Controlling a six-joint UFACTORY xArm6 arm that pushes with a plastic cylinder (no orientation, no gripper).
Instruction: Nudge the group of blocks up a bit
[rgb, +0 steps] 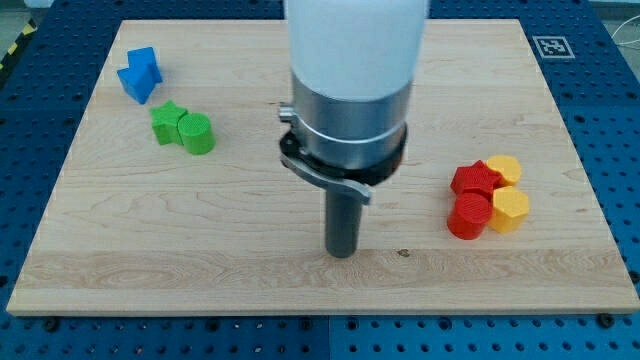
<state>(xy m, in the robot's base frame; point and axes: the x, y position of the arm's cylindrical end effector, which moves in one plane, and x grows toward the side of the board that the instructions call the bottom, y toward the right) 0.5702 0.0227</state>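
My tip (343, 253) is down on the wooden board (250, 270), toward the view's bottom and about mid-width, and I'll call everything from there. No jaws on me to speak of: I end in a plain dark rod, nothing to open or close, and nothing is held. The tip touches no block right now.

Off to the view's right of my tip, and a little toward the view's top, sits the tight cluster of four. The red star-like block (474, 180) and the red cylinder (467, 216) form its nearer side, the cylinder toward the view's bottom of the two. Pressed against them on the far side from my tip are two yellow blocks: the yellow hexagonal block (510, 209) beside the red cylinder, and a second yellow block (504, 169) above it, its shape hard to call. The cluster is well apart from my tip.

Up and to the view's left of my tip, the green star (168, 123) and green cylinder (197, 133) stand touching. Farther still that way, toward the view's top-left corner, sit two blue blocks (140, 74), touching, one triangular and one squarish.
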